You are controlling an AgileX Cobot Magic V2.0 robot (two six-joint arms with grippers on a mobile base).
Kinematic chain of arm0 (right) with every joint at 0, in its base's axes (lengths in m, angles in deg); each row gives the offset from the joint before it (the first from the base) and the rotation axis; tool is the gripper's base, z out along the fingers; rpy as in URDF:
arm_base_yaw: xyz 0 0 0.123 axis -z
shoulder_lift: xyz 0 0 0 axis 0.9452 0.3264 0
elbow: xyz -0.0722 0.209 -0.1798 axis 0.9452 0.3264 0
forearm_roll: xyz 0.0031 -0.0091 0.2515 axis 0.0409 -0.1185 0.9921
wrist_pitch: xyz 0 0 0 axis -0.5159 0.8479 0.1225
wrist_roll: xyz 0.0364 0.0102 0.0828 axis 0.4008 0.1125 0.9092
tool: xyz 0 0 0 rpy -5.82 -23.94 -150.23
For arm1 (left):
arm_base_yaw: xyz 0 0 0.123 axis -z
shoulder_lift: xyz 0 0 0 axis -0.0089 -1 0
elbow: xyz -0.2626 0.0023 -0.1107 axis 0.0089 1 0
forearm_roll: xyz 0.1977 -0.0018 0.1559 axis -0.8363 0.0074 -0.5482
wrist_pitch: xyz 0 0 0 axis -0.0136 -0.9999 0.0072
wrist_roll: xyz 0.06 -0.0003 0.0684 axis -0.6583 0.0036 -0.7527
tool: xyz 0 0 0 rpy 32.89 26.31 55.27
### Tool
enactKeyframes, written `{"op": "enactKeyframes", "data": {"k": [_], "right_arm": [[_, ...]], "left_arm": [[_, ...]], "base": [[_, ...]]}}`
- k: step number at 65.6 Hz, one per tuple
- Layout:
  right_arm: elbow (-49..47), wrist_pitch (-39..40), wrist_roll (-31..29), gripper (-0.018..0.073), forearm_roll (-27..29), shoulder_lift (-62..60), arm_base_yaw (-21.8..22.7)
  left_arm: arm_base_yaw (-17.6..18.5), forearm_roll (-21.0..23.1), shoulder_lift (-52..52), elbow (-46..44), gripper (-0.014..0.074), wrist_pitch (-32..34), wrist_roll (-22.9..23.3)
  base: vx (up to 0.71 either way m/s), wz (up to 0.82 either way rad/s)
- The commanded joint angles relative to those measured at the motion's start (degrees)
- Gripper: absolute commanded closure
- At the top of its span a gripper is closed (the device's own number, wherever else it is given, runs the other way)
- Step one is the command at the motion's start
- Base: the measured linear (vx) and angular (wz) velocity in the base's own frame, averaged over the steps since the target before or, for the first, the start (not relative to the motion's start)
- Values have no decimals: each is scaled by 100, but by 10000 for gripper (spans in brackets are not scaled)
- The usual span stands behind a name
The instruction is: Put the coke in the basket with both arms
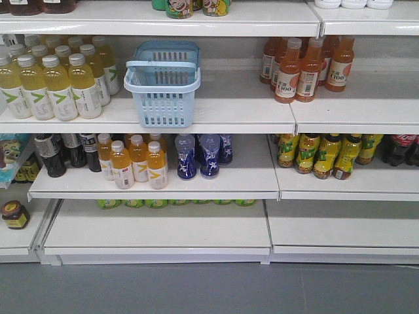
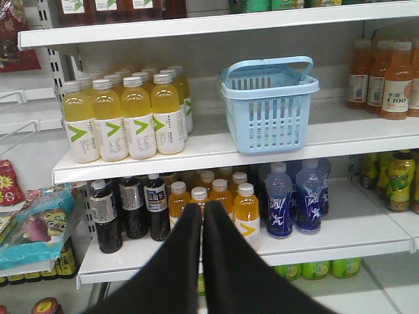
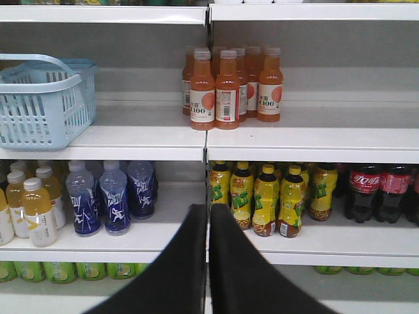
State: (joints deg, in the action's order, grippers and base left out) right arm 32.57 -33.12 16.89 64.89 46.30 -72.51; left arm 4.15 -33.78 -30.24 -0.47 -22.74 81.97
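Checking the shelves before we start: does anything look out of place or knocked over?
Only the light-blue basket: it stands on the drinks shelf between the yellow bottles and orange bottles, right at the front edge. No bottle is toppled, nothing spilled.

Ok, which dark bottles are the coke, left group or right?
The right group: the coke wears red labels, beside the yellow bottles; the left dark bottles have grey-white labels.

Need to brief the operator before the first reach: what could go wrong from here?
The dark cola bottles with red labels stand close beside yellow-green bottles; a grasp may topple neighbours. The light-blue slotted plastic basket sits near its shelf edge, so a dropped bottle could shove it off.
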Motion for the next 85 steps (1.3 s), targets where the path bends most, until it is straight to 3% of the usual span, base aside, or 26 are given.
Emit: {"op": "enactKeyframes", "data": {"k": [1, 85], "right_arm": [[46, 411, -17, 564, -80, -103, 30], [46, 411, -17, 564, -80, -103, 30]], "left_arm": [[9, 35, 112, -8, 603, 307, 46], [9, 35, 112, -8, 603, 307, 46]], "base": [[19, -7], [14, -2]]}}
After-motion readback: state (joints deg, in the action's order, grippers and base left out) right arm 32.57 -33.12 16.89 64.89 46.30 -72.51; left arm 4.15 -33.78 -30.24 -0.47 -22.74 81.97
